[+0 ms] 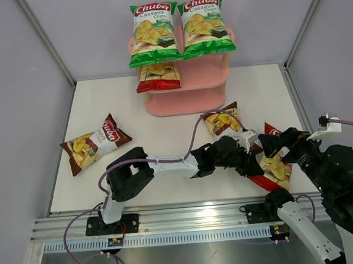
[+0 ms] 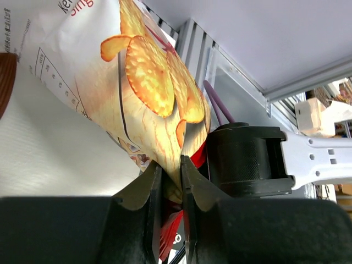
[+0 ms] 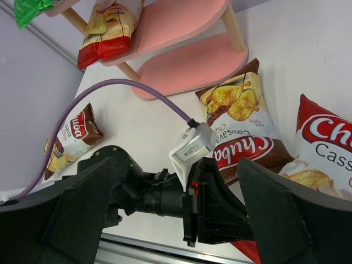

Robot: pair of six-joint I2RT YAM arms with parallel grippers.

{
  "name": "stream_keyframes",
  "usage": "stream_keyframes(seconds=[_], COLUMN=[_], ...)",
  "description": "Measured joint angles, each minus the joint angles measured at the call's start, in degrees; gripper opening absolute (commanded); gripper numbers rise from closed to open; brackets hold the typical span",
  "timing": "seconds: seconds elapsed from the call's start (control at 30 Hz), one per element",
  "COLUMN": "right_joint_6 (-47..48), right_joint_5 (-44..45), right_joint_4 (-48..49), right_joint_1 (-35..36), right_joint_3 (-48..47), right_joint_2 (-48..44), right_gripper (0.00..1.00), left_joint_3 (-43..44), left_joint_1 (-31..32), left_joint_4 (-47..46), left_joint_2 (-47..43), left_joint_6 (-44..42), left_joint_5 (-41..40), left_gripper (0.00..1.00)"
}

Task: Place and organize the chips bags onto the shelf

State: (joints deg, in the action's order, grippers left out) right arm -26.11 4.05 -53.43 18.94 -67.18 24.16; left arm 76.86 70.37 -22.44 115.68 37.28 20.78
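Left gripper [image 2: 168,179] pinches red bag [image 2: 148,82] by its edge.
Lift gently toward shelf [image 1: 192,100] at 11 o'clock; right gripper [image 3: 176,165] wide, empty.

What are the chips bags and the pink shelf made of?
The chips bags look like thin glossy plastic film: light glints off them, and the red bag creases where the left gripper pinches it. The shelf has smooth, matte pink boards, maybe painted wood or plastic; I cannot tell which. Its uprights look like pale bare wood.
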Motion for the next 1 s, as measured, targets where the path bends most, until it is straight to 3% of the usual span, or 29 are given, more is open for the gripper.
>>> stream_keyframes(seconds=[0.57, 1.0], right_joint_6=[-1.27, -8.72], right_joint_5=[0.59, -6.05], right_joint_4=[2.51, 12.37], right_joint_1=[0.0, 0.0], right_joint_3=[1.81, 12.9], right_joint_2=[-0.57, -6.27], right_gripper=[1.0, 1.0], left_joint_3=[-12.09, -36.46], left_joint_1=[-2.14, -8.98], left_joint_4=[-6.45, -9.94], left_joint_2=[-12.87, -35.21], left_joint_6=[-1.57, 0.31], left_joint_5=[-4.85, -15.58], left_gripper=[0.0, 0.0])
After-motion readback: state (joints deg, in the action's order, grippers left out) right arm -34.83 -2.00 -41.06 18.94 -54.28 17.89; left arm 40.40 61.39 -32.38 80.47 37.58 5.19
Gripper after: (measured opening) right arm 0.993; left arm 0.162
